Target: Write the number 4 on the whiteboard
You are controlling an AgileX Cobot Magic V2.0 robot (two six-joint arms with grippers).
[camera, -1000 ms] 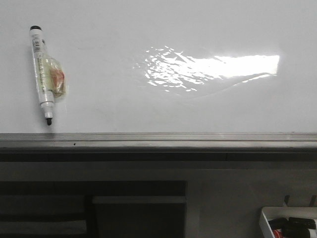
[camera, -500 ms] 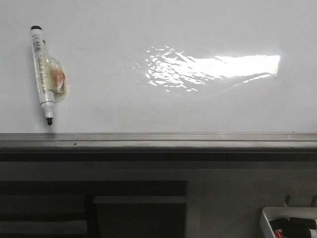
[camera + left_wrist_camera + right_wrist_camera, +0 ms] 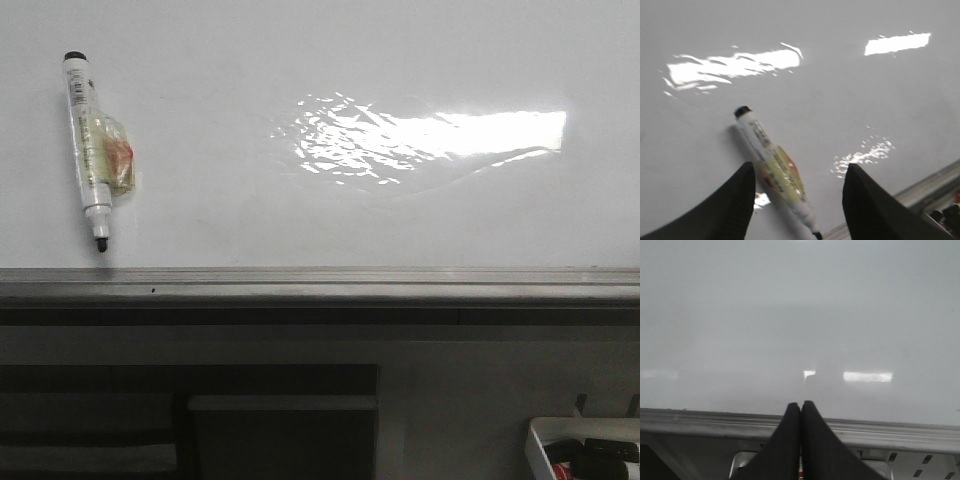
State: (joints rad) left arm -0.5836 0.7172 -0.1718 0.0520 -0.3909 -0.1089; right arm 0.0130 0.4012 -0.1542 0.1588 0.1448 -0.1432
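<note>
The whiteboard (image 3: 330,210) lies flat, glossy white with glare and a grey metal edge strip. No number 4 shows on it. A white marker (image 3: 91,150) with yellowish tape round its middle lies at the board's left, black tip toward the near edge. In the left wrist view the marker (image 3: 775,172) lies between my open left gripper's (image 3: 799,181) black fingers, which hover above it without touching. My right gripper (image 3: 800,407) is shut and empty, over the board's near edge strip (image 3: 900,432). Neither gripper shows in the front view.
A small white tray (image 3: 585,450) with markers sits below the board's edge at the lower right. A dark shelf frame (image 3: 190,420) lies below the edge strip.
The marker's place in the front view has drifted very slightly; nothing else differs.
</note>
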